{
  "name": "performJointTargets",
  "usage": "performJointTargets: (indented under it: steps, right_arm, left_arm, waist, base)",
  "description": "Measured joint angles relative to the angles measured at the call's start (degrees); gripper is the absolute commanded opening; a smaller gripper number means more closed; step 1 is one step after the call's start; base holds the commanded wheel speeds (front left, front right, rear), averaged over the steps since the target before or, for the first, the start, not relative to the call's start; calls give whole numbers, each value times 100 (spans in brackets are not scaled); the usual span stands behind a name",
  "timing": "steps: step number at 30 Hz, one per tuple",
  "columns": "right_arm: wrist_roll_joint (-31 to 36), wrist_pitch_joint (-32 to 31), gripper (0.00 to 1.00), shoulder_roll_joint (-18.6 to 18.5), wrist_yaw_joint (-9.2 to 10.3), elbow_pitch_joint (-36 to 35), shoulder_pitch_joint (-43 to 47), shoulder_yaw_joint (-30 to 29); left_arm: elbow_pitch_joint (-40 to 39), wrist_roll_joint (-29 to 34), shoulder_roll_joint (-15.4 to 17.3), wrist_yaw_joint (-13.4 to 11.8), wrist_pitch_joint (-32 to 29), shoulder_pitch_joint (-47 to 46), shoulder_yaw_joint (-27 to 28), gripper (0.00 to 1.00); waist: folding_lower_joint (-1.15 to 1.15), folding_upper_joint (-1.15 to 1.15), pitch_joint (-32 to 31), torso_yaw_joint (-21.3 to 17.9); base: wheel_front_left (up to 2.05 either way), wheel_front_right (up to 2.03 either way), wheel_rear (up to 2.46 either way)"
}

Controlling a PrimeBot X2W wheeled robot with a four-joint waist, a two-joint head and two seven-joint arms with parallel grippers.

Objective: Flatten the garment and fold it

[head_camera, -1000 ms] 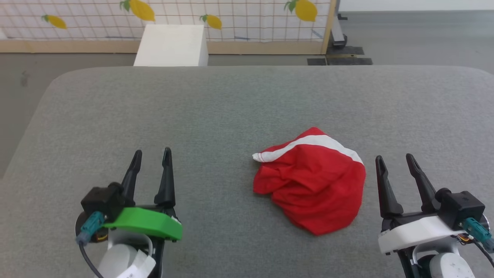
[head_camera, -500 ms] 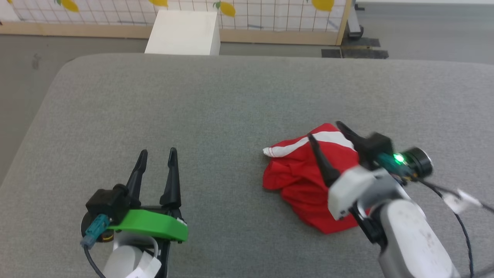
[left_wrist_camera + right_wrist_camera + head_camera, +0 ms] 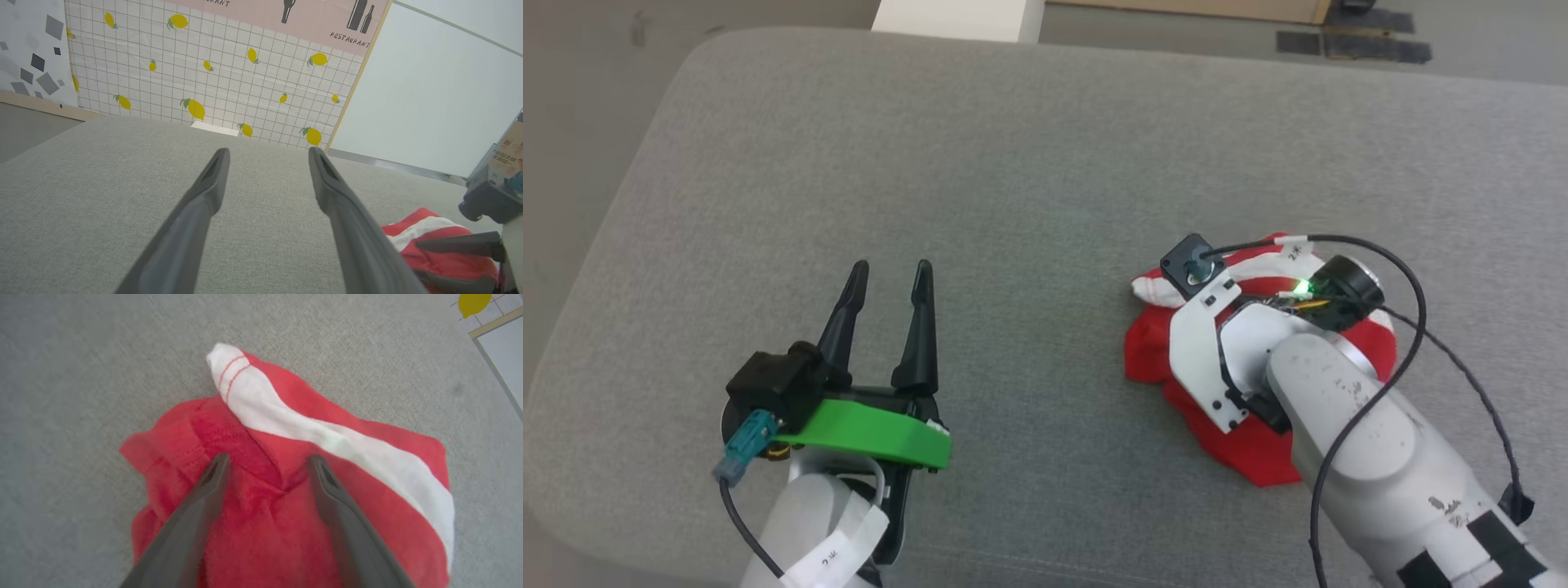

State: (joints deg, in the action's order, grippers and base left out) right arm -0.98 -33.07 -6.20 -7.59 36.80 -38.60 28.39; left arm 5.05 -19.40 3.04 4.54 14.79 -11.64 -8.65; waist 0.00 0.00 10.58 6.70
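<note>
The garment [image 3: 1147, 359] is a crumpled red heap with a white stripe, lying right of centre on the grey padded surface [image 3: 1013, 163]. My right arm reaches over it from the lower right, and its wrist covers much of the cloth. In the right wrist view my right gripper [image 3: 267, 459] is open and points down at the garment [image 3: 367, 457], with a red fold between its fingertips; contact is unclear. My left gripper [image 3: 890, 265] is open and empty over bare surface, well left of the heap. The left wrist view shows the garment [image 3: 425, 228] at its lower right.
The grey surface has a rounded corner at the far left [image 3: 698, 49] and its near edge runs along the bottom left. A white box [image 3: 956, 12] stands just beyond the far edge. A lemon-patterned wall panel [image 3: 204, 81] stands behind.
My right arm has swung in from the lower right to above the garment, fingers turned down onto it. The head camera has tilted down. The left gripper has stayed put.
</note>
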Motion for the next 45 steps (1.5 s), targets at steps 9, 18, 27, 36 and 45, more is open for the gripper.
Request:
performJointTargets:
  steps: [9, 18, 27, 36, 45]
  right_arm:
    - [-410, 182, 0, 48, 0, 374, -462, 269]
    - [-1582, 1271, 0, 299, 0, -420, -964, 182]
    - [-2187, 2215, 0, 337, 1, -1443, -1245, -570]
    - [-1066, 2138, 0, -74, 2, -1225, 218, -2987]
    - [267, 1696, 100, 111, 2, -1027, 1821, -5160]
  left_arm:
    - [0, -88, -1, -65, 0, -55, -144, 100]
    - [74, -66, -2, -92, 0, -54, -109, 100]
    - [130, -30, -2, -82, 0, 17, -66, 100]
    - [158, -26, -2, -49, 0, 105, -124, 100]
    - [168, -25, -4, -49, 0, 106, -142, 100]
  waist:
    - [0, 0, 246, 281]
    - [0, 0, 43, 225]
    - [0, 0, -208, 63]
    - [0, 0, -322, -160]
    - [0, 0, -311, -280]
  base:
    - [0, 0, 0]
    - [0, 0, 0]
    - [0, 0, 0]
    - [0, 0, 0]
    - [0, 0, 0]
